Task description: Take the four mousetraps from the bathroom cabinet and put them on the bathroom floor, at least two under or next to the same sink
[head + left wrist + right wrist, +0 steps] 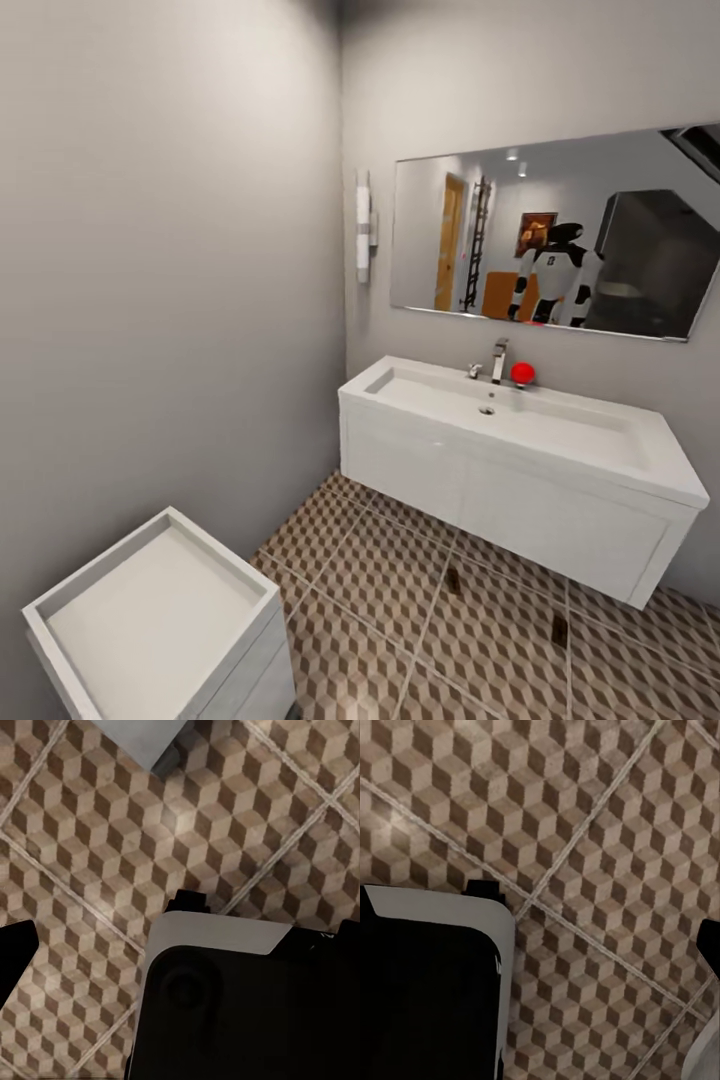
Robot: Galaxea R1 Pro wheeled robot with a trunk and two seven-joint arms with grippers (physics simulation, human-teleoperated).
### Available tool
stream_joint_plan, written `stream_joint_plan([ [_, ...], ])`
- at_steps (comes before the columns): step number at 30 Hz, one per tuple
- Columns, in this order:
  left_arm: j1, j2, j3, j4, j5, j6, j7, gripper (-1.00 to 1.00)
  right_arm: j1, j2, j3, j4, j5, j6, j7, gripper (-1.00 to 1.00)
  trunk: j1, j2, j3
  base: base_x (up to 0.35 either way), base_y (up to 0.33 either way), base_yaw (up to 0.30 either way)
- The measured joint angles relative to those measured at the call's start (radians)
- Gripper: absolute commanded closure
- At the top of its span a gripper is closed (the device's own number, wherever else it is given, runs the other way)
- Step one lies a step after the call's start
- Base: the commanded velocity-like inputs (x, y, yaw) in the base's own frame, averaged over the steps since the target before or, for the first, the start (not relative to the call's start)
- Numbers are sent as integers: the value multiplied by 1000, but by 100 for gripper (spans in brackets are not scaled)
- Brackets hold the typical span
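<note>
- I count two mousetraps on the bathroom floor (400,600) in the head view: one mousetrap (453,581) lies just under the front edge of the bathroom sink (520,415), and a second mousetrap (559,628) sits further right, also below the vanity's front.
- Both are small dark slabs lying flat, each with its long axis running roughly from the wall out toward me; they are well apart, and their metal parts are too small for me to make out.
- The cabinet (160,610) stands at lower left against the grey wall, its recessed tray top bare and white, and its front faces are cut off by the picture edge.
- The sink is one wide white basin on a wall-hung vanity, with one chrome tap (498,360) at the back and one red ball-like object (522,374) just beside the tap.
- One wide mirror (560,235) hangs above it, reflecting the white robot and an orange-brown door; one white wall light (364,225) is mounted near the corner.
- The floor is cube-patterned tile in brown, tan and cream with pale grout lines.
- Both wrist views look down on that tile past dark arm housing; I cannot tell whether either pincer is open or closed.
</note>
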State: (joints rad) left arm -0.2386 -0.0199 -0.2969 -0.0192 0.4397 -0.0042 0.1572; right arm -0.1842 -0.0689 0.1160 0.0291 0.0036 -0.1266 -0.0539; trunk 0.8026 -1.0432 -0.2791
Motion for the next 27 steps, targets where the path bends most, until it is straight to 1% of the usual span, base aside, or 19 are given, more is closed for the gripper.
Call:
stream_joint_plan([
  [13, 0, -1, 0, 0, 0, 0, 0, -100, 0, 0, 1, 0, 0, 1, 18, -100, 0, 0, 0, 0, 0, 290],
  [27, 0, -1, 0, 1, 1, 0, 0, -100, 0, 0, 1, 0, 0, 1, 22, -100, 0, 0, 0, 0, 0, 296],
])
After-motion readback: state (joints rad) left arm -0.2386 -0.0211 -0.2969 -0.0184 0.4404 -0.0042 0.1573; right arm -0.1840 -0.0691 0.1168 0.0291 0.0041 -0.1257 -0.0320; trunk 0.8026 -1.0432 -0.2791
